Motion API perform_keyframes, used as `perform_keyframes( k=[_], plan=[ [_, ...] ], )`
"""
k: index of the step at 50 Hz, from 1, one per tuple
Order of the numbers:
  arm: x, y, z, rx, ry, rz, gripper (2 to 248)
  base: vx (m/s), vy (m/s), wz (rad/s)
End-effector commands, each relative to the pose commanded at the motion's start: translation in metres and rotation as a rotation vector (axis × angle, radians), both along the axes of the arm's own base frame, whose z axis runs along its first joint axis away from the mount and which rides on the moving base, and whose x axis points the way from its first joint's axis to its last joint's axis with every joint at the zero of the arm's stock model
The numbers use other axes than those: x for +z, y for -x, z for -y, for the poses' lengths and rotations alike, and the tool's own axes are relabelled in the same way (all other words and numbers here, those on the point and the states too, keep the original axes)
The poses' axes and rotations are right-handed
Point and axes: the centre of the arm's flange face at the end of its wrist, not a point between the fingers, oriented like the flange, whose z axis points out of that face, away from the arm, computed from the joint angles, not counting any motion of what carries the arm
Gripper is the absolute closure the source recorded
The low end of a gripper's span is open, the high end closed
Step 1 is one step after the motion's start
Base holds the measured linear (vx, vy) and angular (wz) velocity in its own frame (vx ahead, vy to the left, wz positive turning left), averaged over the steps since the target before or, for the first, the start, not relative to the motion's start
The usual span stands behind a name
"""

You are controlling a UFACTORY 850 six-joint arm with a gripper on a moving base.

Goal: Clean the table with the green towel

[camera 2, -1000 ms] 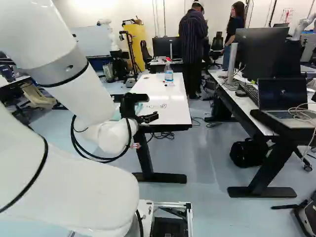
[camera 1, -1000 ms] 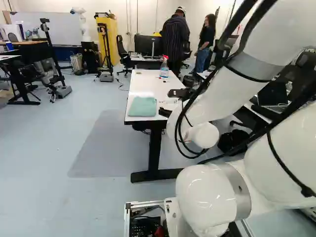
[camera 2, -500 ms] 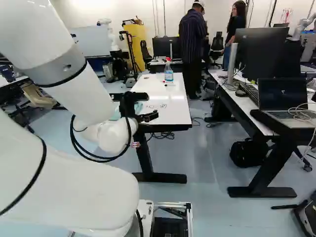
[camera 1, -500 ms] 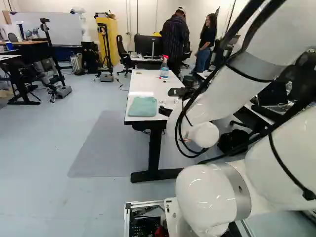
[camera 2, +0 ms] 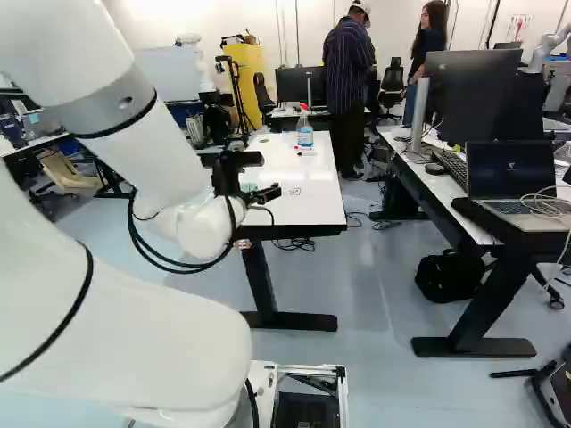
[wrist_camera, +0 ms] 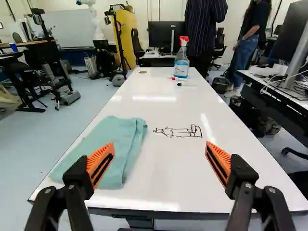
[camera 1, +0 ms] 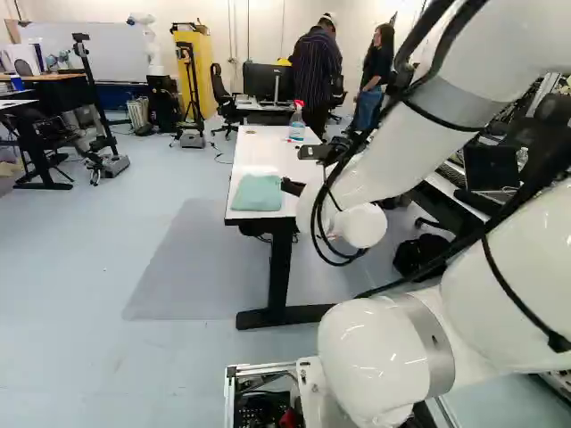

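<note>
My gripper (camera 2: 263, 193) is at the near end of the white table (camera 1: 268, 153), low by its edge in the right base view. In the wrist view the gripper (wrist_camera: 160, 154) stands wide open, nothing between its orange pads. The green towel (wrist_camera: 115, 139) lies folded on the table (wrist_camera: 163, 106), near its left edge, beyond and partly behind one finger. In the left base view the towel (camera 1: 258, 193) shows just left of the gripper. A black marker drawing (wrist_camera: 179, 131) is on the tabletop beside the towel, ahead of the gap between the fingers.
A spray bottle (wrist_camera: 182, 65) and markers (wrist_camera: 185, 84) stand or lie farther along the table. To the right, a desk holds a monitor (camera 2: 477, 94) and a laptop (camera 2: 511, 174). A black bag (camera 2: 448, 275) is on the floor. Another robot (camera 1: 150, 40) stands far back.
My arm has shifted slightly, carrying the gripper a little up and left in both base views. The base, the towel and the table have stayed put. The fingers remain open.
</note>
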Motion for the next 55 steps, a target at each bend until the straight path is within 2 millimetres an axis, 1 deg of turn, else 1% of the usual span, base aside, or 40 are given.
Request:
perform_keyframes(
  k=[18,55],
  plan=[
    [0.012,-0.025,-0.017,0.027,-0.009,-0.056,3,0.0,0.0,0.0],
    [0.03,-0.071,-0.054,0.055,-0.042,-0.267,3,0.0,0.0,0.0]
  ],
)
